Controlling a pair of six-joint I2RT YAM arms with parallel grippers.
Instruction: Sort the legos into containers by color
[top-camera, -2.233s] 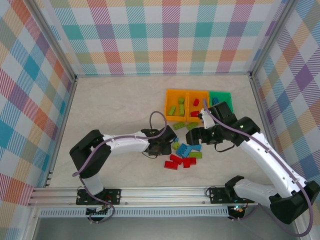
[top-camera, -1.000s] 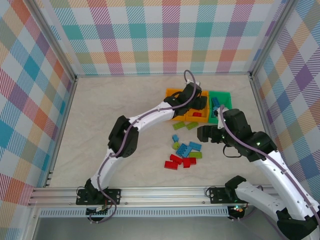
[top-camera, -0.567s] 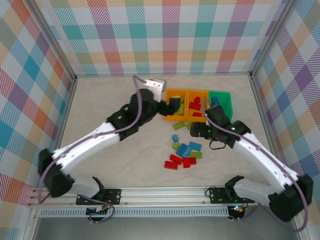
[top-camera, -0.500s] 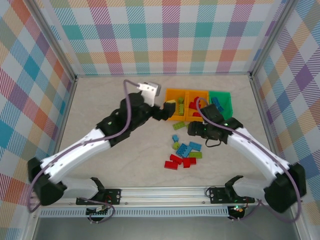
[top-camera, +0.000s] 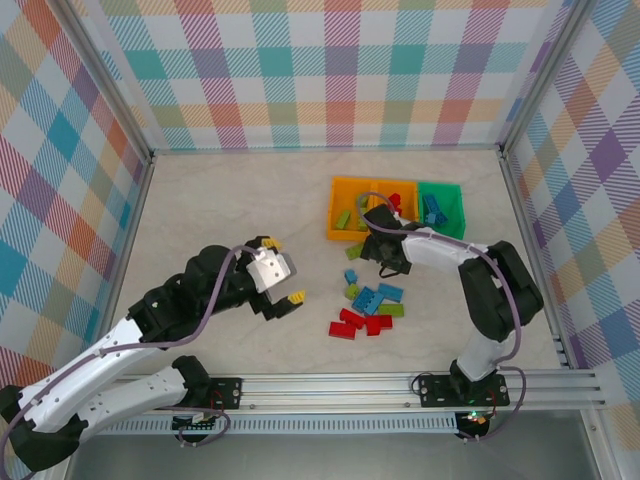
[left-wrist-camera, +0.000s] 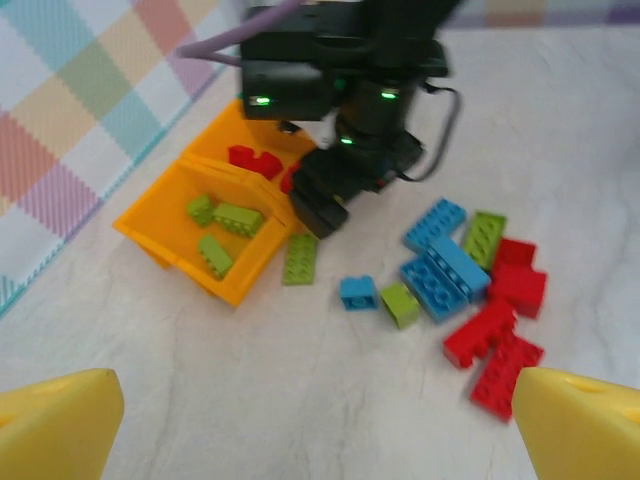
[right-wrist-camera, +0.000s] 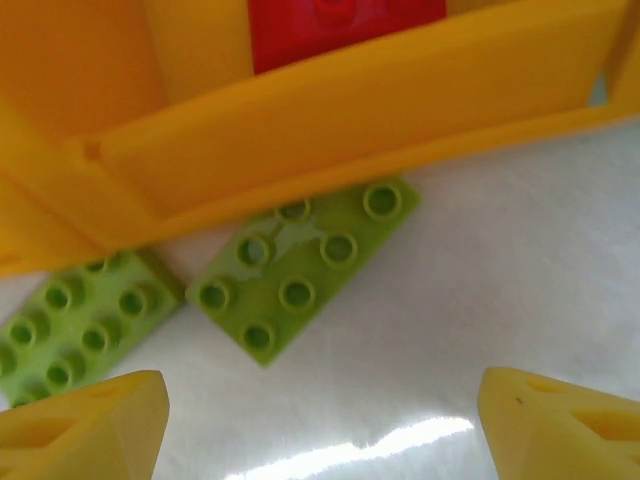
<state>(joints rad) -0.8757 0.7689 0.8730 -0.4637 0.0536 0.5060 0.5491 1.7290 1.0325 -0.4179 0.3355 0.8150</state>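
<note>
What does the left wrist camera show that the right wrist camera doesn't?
Left wrist: the loose blue bricks and red bricks on the table, plus lime bricks inside a bin. Right wrist: a close look at a second lime brick by the wall, studs distinct. Both: the orange bins, a red brick inside one, a lime brick outside.

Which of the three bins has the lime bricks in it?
The left orange bin, at the row's end farthest from the green bin. The middle orange bin holds red bricks; the green bin, blue bricks.
</note>
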